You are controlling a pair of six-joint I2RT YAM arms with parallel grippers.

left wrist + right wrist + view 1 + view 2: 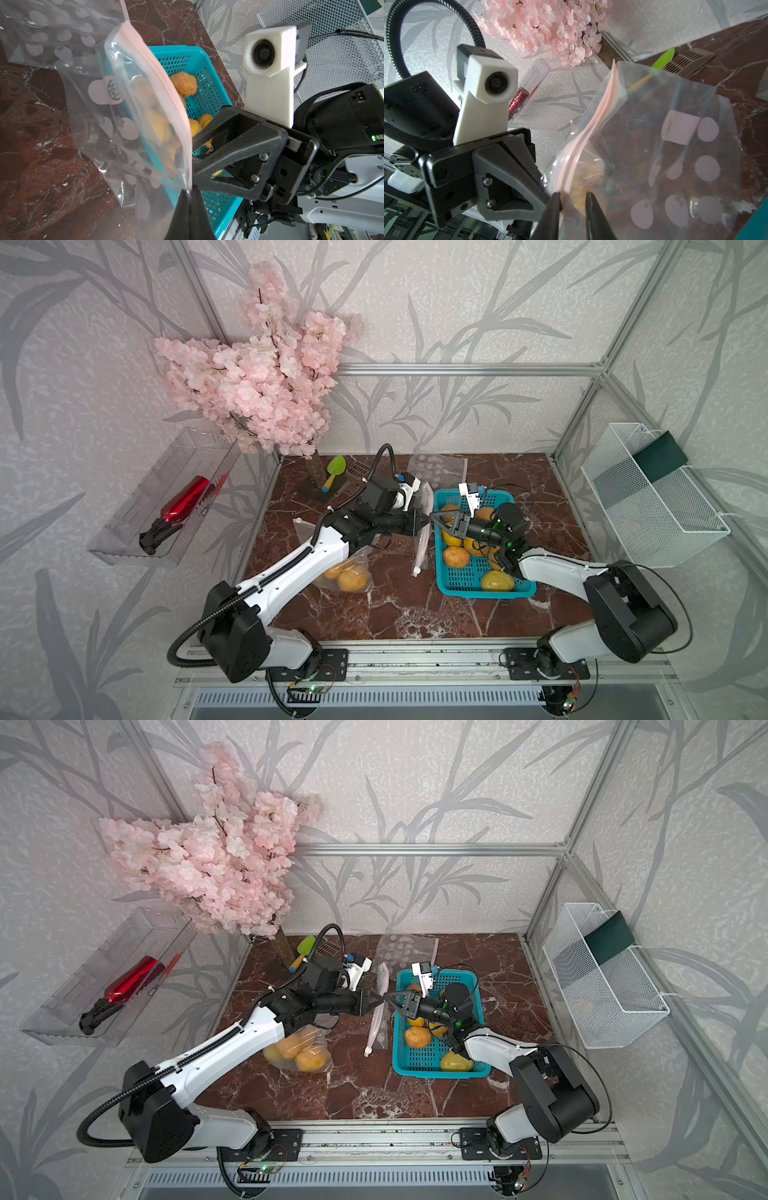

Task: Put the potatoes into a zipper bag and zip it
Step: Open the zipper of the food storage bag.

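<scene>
Left gripper clamps the bag rim upright; right gripper, jaws slightly apart, straddles it, likely to open it.

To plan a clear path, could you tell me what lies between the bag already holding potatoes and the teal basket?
A pink-edged zipper bag, pinched upright by the left hand, as both top views show.

Soft, diffuse light fills both top views, leaving only faint shadows on the glossy table, and the wide lens splays the frame posts near the edges. In the wrist views the clear zipper bag catches white glare, and the left end effector up close blurs dark.
</scene>
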